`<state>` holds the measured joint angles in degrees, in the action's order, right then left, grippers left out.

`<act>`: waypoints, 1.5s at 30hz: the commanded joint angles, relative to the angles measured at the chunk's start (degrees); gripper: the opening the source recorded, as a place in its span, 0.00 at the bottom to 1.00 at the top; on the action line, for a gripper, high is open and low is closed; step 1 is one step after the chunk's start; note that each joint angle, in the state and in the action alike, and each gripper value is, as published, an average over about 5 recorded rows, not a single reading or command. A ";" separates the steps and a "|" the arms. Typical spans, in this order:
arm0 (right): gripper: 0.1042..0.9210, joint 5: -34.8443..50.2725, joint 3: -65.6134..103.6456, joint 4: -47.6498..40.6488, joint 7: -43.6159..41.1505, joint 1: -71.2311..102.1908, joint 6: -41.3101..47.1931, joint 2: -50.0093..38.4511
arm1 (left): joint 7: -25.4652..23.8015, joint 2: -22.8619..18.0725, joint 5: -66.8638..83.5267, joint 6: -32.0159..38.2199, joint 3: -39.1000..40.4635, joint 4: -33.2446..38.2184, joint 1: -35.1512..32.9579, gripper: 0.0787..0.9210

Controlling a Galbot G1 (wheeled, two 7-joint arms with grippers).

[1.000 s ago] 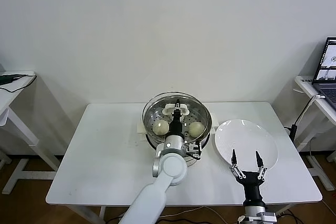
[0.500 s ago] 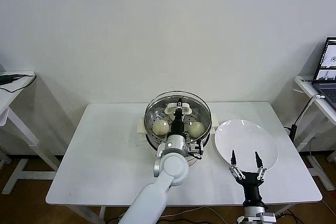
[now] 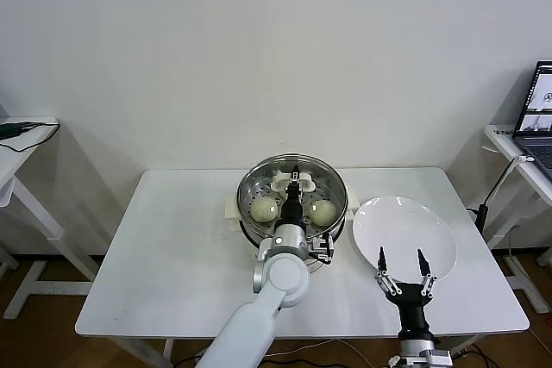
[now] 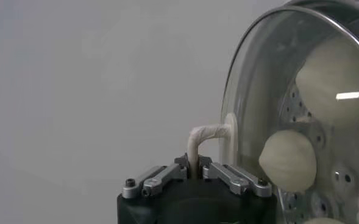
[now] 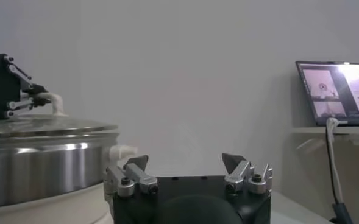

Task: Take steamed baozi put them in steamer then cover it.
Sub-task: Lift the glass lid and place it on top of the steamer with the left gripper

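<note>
The left gripper (image 3: 294, 184) has its jaws pinched on the white handle (image 4: 211, 135) of the cover (image 3: 291, 180), just above centre of the head frame. The glass lid sits level on the steamer (image 3: 252, 213), its rim all but matching the steel rim, and the steamed baozi (image 3: 264, 208) show through it on the perforated floor. The coming move appears to turn on this: the handle lies directly between the jaws, with its long axis across the frame, so releasing calls for opening and drawing straight back toward the near edge. The right gripper (image 3: 403, 264) waits at lower right, jaws spread, over the near edge of the plate (image 3: 405, 223) on the counter (image 3: 172, 247).
</note>
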<state>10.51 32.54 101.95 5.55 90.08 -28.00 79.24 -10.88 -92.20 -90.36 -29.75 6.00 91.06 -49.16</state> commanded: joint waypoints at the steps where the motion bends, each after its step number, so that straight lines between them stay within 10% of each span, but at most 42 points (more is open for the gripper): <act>1: 0.88 -0.07 0.12 0.21 -0.03 0.07 -0.07 -0.09 | 0.31 -2.80 0.26 0.09 0.01 -0.27 -0.20 0.13; 27: 0.88 -0.44 -0.17 0.08 -0.15 -0.43 0.01 -0.09 | 0.30 -2.80 0.07 1.81 -0.01 1.56 -1.08 0.14; 45: 0.88 -0.47 -0.24 0.09 -0.21 -0.58 -0.16 -0.19 | -1.01 3.93 4.29 1.06 2.62 13.29 -7.16 0.69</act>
<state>10.06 32.32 101.97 5.36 89.53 -28.08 79.08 -11.23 -92.19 -87.83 -28.58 7.88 98.16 -53.32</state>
